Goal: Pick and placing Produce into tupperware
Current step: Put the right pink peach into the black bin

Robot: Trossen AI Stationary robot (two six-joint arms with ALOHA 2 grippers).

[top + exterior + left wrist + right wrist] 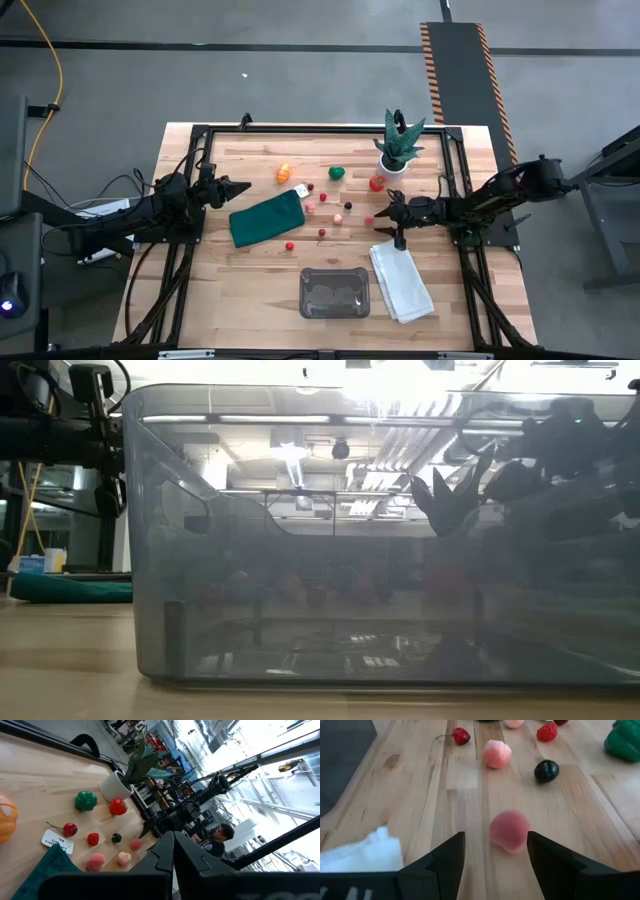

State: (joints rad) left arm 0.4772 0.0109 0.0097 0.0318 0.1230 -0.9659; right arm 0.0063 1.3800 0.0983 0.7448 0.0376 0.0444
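Small toy produce lies scattered on the table's middle: an orange piece (284, 173), a green one (337, 172), a red one (376, 183) and several small red, pink and dark pieces. The clear greyish tupperware (335, 292) stands near the front edge, with nothing showing in it. My right gripper (495, 840) is open and low over the wood. A pink piece (510, 831) lies on the table between its fingertips, close to one finger (545, 855). My left gripper (240, 187) waits shut at the table's left, above the dark green cloth (267, 218).
A folded white towel (402, 283) lies just right of the tupperware, under my right arm. A potted spiky plant (398, 145) stands at the back right. A black piece (546, 771) and a pale pink piece (497, 754) lie just beyond the right gripper. A person (217, 840) is in the room beyond.
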